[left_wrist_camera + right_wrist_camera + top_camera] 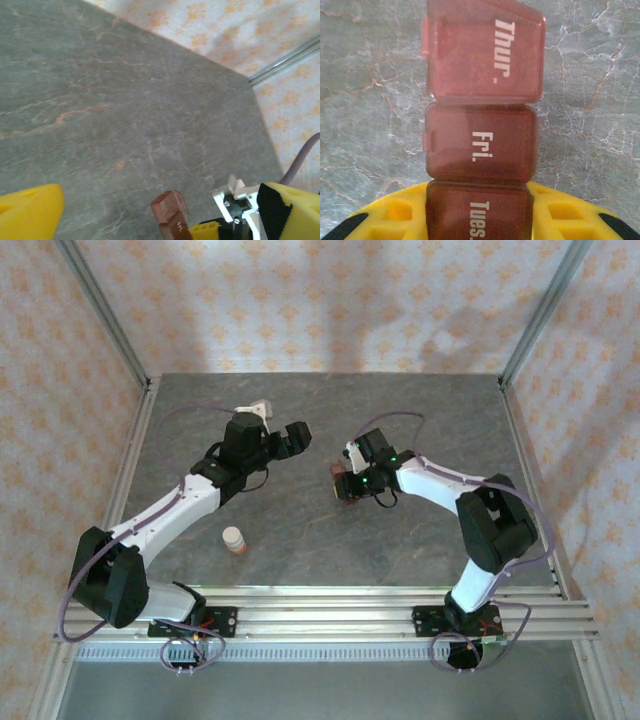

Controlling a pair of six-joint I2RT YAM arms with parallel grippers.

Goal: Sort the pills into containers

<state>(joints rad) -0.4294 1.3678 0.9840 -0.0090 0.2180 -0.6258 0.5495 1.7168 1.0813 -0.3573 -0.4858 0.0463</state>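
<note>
The containers point(345, 483) are a dark red-brown strip of square compartments, held just above the table's middle. My right gripper point(354, 478) is opening around it. In the right wrist view the yellow fingers point(560, 215) are on both sides of the "Tues." compartment, with "Fri." and "Thur." of the containers point(481, 137) beyond. The "Thur." lid looks slightly raised. My left gripper point(278, 430) hangs open to the left of the strip with nothing between its fingers point(30, 212). From there the strip's end point(169, 212) shows a lid ajar. The pills are out of view.
A small orange bottle with a white cap point(234, 539) stands upright on the grey stone-look table point(300, 530), near the front left of centre. Metal frame posts point(135, 370) and patterned walls enclose the table on three sides.
</note>
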